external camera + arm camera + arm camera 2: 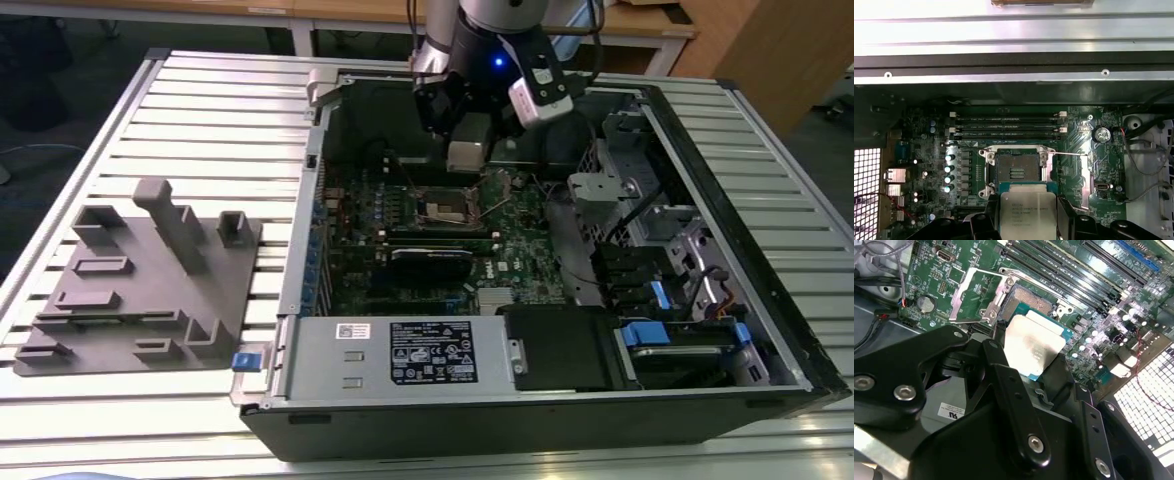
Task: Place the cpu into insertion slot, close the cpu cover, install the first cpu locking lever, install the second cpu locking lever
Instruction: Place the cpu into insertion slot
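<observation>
My gripper (467, 150) hangs inside the open computer case, above the green motherboard (514, 250). It is shut on the cpu (1027, 215), a flat silver-grey square that its black fingers (988, 222) clamp on two sides. In the second wrist view the cpu (1034, 347) hovers just beside and above the insertion slot (1030, 296), not seated in it. The insertion slot (1016, 171) lies bare with its dark centre showing, and in the exterior view the insertion slot (447, 208) sits just below the gripper. The cpu cover (976, 295), a silvery frame, is swung open to one side.
Long memory slots (1006, 125) run beside the socket. A black card (430, 262) lies across the board, and a labelled power supply (427, 350) fills the case front. Drive bays and cables (667, 260) crowd the exterior view's right. A grey fixture block (147, 290) sits outside the case.
</observation>
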Controlling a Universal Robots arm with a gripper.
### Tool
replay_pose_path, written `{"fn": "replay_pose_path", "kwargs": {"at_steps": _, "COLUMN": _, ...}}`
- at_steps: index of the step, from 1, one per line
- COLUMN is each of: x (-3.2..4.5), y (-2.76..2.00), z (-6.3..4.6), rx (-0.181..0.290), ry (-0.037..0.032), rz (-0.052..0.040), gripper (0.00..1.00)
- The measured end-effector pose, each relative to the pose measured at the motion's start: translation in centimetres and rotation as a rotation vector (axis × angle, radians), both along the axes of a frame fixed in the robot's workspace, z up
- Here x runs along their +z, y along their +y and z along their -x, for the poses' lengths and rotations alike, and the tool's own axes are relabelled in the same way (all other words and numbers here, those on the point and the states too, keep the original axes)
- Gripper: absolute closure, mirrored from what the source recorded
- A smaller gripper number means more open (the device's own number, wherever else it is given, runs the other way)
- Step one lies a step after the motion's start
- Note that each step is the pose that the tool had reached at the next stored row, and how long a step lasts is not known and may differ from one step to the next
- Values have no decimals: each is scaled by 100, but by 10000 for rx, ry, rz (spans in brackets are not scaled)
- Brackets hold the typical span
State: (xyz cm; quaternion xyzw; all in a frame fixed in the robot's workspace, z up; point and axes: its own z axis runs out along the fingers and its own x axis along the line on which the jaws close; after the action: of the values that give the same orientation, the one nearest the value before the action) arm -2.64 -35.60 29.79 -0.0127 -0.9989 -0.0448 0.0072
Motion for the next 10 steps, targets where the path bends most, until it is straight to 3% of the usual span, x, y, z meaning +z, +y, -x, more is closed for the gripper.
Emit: {"fn": "replay_pose_path", "kwargs": {"at_steps": 10, "x": -132, "y": 0, "z": 0, "rx": 0, "ry": -1, "rz": -1, "gripper": 46}}
